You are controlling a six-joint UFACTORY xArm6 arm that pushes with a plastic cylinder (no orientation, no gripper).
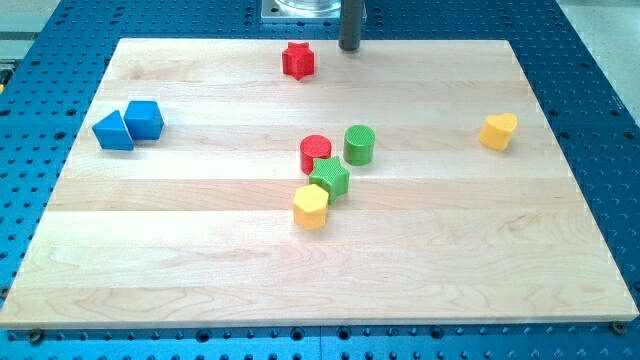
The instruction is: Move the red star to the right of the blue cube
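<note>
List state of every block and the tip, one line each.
my tip: at board's top edge, right of red star, apart
red star: flat, alone near top
blue cube: touching blue triangle
red cylinder: upright, in centre cluster
green cylinder: upright
green star: against yellow hexagon
yellow heart: alone, right

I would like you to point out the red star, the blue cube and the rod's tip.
red star (297,61), camera view, on its top face.
blue cube (144,118), camera view, on its top face.
my tip (349,47), camera view, on the rod's lower end.
</note>
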